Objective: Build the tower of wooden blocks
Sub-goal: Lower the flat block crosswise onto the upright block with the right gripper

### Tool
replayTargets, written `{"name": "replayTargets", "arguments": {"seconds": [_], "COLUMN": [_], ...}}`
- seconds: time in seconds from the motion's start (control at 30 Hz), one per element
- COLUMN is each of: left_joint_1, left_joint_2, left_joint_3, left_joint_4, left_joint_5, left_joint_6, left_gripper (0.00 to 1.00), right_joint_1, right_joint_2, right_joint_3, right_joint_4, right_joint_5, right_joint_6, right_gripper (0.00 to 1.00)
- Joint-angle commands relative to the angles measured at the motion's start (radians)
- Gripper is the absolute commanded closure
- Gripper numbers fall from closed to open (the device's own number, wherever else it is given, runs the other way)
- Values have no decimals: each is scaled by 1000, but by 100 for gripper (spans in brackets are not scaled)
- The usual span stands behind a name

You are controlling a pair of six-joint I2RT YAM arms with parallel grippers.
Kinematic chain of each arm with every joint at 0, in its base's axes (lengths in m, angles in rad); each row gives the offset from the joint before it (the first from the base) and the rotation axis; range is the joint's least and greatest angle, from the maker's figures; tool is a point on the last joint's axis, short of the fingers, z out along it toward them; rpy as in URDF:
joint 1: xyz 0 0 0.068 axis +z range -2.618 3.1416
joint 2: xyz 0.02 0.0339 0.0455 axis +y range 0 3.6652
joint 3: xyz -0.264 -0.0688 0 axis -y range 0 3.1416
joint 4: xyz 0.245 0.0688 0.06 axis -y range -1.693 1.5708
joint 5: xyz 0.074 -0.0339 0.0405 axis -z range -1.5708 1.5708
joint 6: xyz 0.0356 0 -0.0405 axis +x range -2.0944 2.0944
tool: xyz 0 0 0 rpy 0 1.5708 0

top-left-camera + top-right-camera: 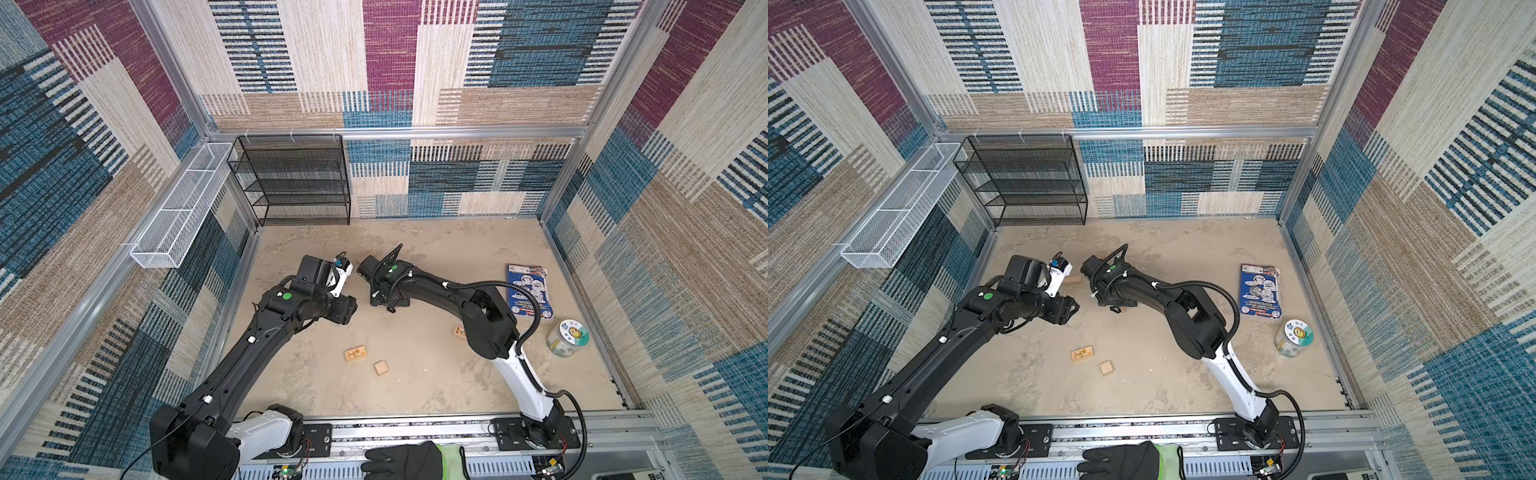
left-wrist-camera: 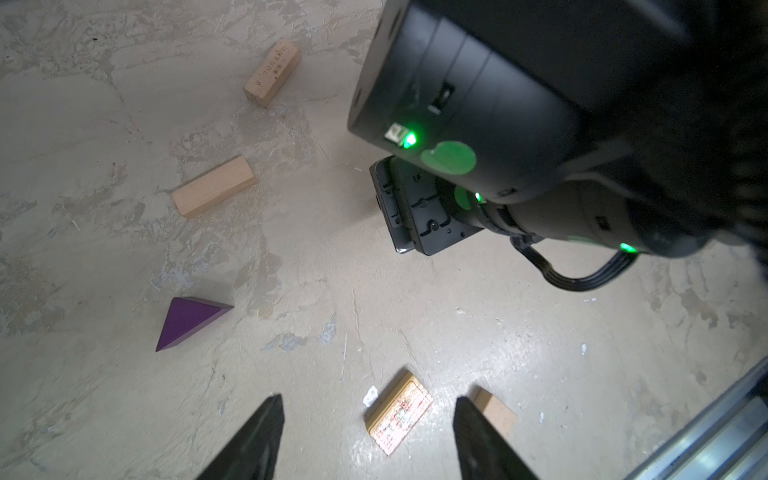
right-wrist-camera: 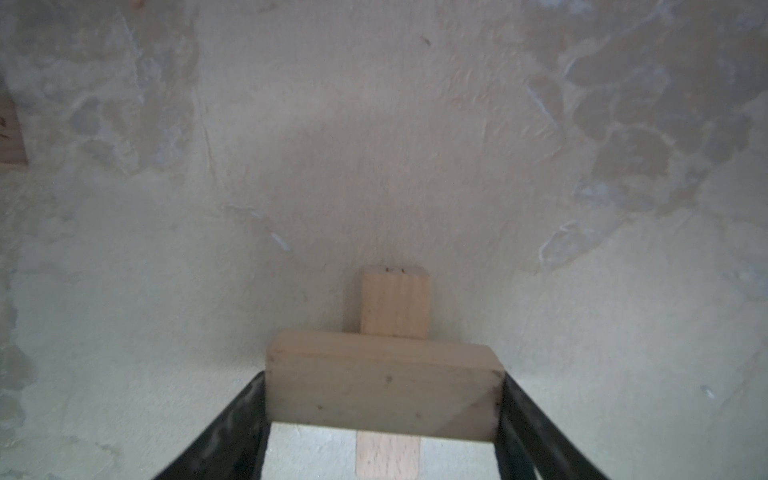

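My right gripper [image 3: 382, 376] is opening around a plain wood block [image 3: 382, 386], one finger against each end. That block lies crosswise over a second plain block [image 3: 395, 303] on the floor; together they form the low tower. In both top views the arm hides this stack. My left gripper [image 2: 368, 411] hangs open and empty, high above a printed block [image 2: 399, 413] and a cube [image 2: 496, 415]. Farther off lie a purple wedge [image 2: 189, 322], a plain block [image 2: 214, 187] and a block with faint print [image 2: 272, 72]. In a top view the printed block [image 1: 355, 355] and cube [image 1: 381, 368] sit mid-floor.
Another printed block [image 1: 459, 331] lies beside the right arm. A blue booklet [image 1: 530, 291] and a clear jar [image 1: 568, 337] are at the right. A black mesh shelf [image 1: 291, 178] and white wire basket [image 1: 183, 208] stand at the back left. A glove rests on the front rail.
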Motion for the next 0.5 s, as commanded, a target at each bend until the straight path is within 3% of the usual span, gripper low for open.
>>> {"name": "replayTargets", "arguments": {"seconds": [0.0, 0.03, 0.13, 0.47], "left_joint_1": [1, 2, 1, 1], "left_joint_2": [-4, -4, -5, -4], "left_joint_3": [4, 4, 3, 2], "left_joint_4": [0, 0, 1, 0], "left_joint_5": [-7, -8, -8, -13], "left_joint_6": [18, 18, 18, 18], "left_gripper": [31, 31, 31, 31], "right_joint_1": [-1, -1, -2, -5], "right_joint_2": [-7, -10, -18, -26], "right_joint_3": [-13, -19, -28, -24], "right_joint_4": [-11, -7, -6, -11], "right_joint_5": [-33, -35, -33, -22], "right_joint_6": [3, 3, 5, 8], "right_gripper": [20, 19, 0, 0]}}
